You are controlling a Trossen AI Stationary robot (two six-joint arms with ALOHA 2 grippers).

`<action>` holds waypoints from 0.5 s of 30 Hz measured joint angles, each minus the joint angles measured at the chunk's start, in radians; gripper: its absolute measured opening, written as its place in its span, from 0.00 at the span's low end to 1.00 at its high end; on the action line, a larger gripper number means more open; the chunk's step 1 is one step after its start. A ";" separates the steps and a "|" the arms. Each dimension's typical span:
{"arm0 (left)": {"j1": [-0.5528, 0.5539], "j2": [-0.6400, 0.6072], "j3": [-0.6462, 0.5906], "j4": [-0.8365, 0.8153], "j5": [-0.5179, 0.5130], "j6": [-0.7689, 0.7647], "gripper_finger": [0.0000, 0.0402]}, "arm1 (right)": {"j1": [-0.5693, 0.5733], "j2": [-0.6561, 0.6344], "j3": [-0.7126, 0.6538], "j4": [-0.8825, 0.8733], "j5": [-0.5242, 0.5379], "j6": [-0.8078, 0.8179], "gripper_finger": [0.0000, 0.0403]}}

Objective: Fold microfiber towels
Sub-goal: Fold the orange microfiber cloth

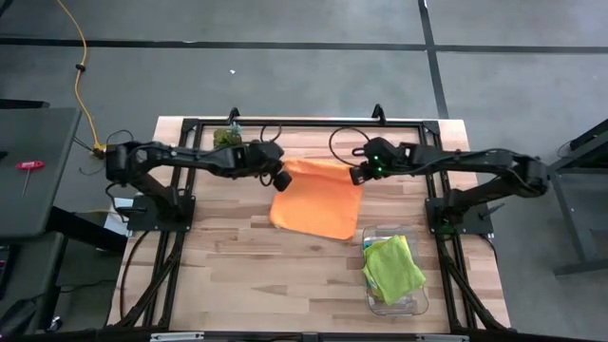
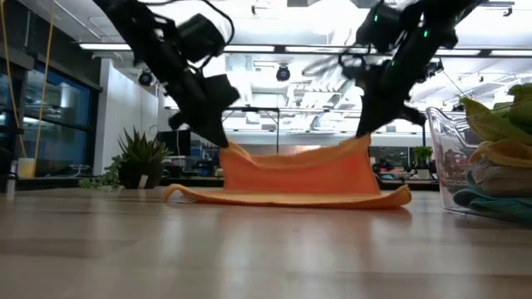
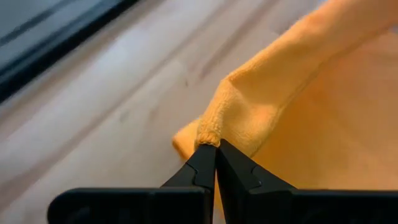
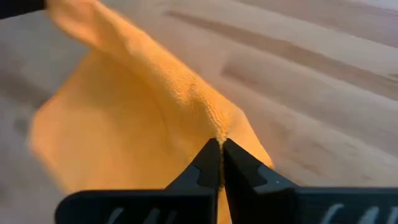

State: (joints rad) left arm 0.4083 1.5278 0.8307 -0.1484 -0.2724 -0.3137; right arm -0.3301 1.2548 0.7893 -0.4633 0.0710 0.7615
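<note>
An orange microfiber towel [image 1: 318, 199] lies in the middle of the table with its far edge raised between my two grippers. My left gripper [image 1: 282, 180] is shut on the towel's far left corner. My right gripper [image 1: 358, 175] is shut on the far right corner. In the low view the towel [image 2: 295, 176] stands up from the table like a low curtain, its near part flat on the wood. Lime green, yellow, grey and teal towels [image 1: 392, 266] lie piled in the clear bin [image 1: 418, 302]. My left gripper pinches the towel's far left corner [image 3: 208, 135] between its two fingertips, coming from above at a slant. The corner is lifted; the cloth runs away from it toward the other gripper. My right gripper pinches the far right corner [image 4: 219, 133] between its two fingertips, from above at a slant. The corner is lifted, and the far edge between the two holds sags slightly; the near half lies on the table.
The clear bin stands at the near right of the table; it also shows in the low view [image 2: 482, 166]. A small dark-green plant [image 1: 226, 137] stands at the far left. Black frame rails [image 1: 180, 171] run along the table's sides. Bare wood lies at the near left.
</note>
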 joint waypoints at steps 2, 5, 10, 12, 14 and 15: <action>0.022 0.037 0.000 0.081 -0.001 0.012 0.00 | -0.025 0.021 -0.032 0.041 0.023 0.030 0.00; 0.057 0.081 0.000 0.174 -0.001 0.033 0.00 | -0.065 0.054 -0.058 0.071 0.055 0.085 0.00; 0.111 0.125 0.000 0.248 -0.010 0.049 0.00 | -0.110 0.099 -0.060 0.096 0.121 0.152 0.00; 0.130 0.137 0.000 0.265 -0.022 0.069 0.00 | -0.126 0.111 -0.060 0.117 0.135 0.172 0.00; 0.149 0.140 0.000 0.285 -0.036 0.097 0.01 | -0.143 0.121 -0.060 0.144 0.136 0.181 0.00; 0.156 0.142 0.001 0.295 -0.042 0.106 0.01 | -0.150 0.126 -0.060 0.154 0.136 0.181 0.00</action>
State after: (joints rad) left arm 0.5645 1.6698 0.8317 0.1464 -0.3147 -0.2078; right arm -0.4798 1.3808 0.7288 -0.3094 0.2069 0.9428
